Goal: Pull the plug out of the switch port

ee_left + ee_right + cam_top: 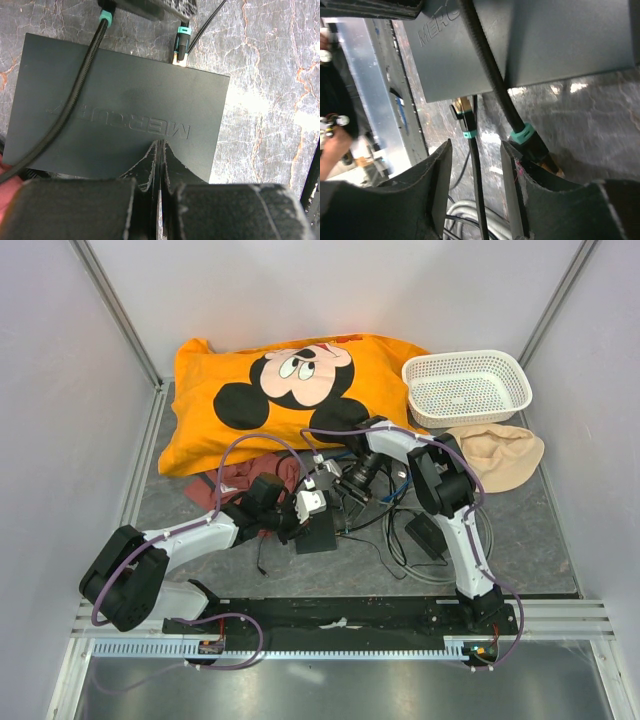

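1. Plug (463, 107) sits seated in the switch port (178, 61), at the edge of the switch box (120, 110) that faces away from the left arm and toward the right wrist. Its gold tip is just showing at the socket mouth.
2. Its long axis runs straight out of that edge. Its thin cable (476, 170), with a teal band, trails back along the same line.
3. The right fingers (437, 190) stand about half open, one on each side of the thin cable and a little behind the plug body. They seem not to touch it. This arm is the nearer one to the plug, and it is lined up with the plug's axis.
4. The coming move likely calls for a short advance to the plug body, a close, then a straight pull back away from the box.
5. The left fingers (147, 167) are pressed together, tips down on the box lid at the opposite edge, apparently bracing it against that pull.
6. A braided cable (490, 75) with a teal collar lies across the lid and passes just beside the right-hand finger, so it could get caught in the close.
7. Bare worktop (260, 100) lies beside the plug. In the top view the adapter brick (425, 533) and loose cords lie to the right, apart from the pull line.
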`<state>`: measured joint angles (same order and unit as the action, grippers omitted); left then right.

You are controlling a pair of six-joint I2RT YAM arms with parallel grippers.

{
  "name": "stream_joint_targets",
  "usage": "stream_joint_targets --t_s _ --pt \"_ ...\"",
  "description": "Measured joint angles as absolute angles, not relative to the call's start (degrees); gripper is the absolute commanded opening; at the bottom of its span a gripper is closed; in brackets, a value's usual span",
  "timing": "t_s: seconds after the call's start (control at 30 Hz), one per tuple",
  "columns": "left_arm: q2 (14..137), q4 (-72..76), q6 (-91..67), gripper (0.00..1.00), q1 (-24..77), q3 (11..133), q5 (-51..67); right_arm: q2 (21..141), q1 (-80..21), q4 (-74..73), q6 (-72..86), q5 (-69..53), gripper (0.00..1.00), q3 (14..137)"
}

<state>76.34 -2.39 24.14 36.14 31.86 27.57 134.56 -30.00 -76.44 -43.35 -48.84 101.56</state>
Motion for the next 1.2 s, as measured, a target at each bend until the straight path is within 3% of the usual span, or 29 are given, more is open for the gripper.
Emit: stream_joint_targets --t_s 0.63,1.2 --pt "76.34 -2.17 24.14 0.02 36.12 31.86 27.55 140.33 -30.15 -81.28 -41.80 -55.75 0.53 107.20" --pt "76.34 -2.07 24.14 0.01 36.12 31.79 27.55 140.70 -31.81 -80.90 -41.39 -56.07 0.42 105.80"
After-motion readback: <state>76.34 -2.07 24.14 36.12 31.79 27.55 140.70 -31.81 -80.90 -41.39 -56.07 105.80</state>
